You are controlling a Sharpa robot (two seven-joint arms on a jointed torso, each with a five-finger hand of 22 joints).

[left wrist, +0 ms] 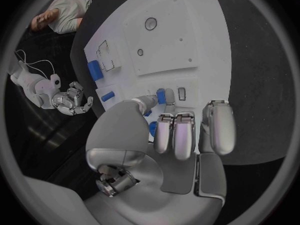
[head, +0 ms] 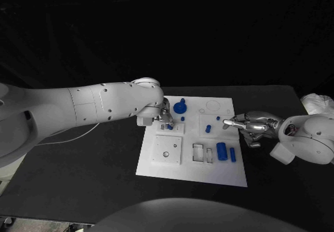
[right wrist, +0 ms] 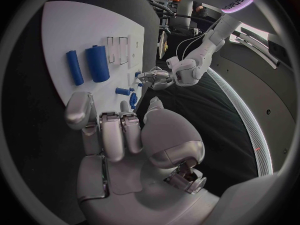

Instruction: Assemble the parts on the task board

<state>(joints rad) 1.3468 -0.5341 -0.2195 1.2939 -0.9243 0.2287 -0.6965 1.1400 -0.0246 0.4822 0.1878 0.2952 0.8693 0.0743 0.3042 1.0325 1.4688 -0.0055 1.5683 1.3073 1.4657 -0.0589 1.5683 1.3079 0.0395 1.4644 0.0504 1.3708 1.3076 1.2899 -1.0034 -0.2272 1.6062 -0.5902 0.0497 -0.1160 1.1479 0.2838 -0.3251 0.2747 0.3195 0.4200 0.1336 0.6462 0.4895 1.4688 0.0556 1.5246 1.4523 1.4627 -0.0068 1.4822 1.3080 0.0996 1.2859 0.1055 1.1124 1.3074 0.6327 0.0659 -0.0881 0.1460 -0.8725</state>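
Task board, flat white plastic plate (head: 192,166), mid black tabletop (head: 83,169). Left hand (head: 164,117) over board's left edge, fingertips pinching small blue plastic peg (head: 170,126), likely seating it. Right hand (head: 249,126) at board's right edge, empty, fingers loosely apart, probably waiting.

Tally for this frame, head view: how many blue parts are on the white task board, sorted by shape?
Thick blue cylinder: 1
Slim blue rod: 1
Blue knob on a round base: 1
Small blue pieces: 4, one of them at the fingertips of the left robot hand
Total: 7 blue parts that can be made out
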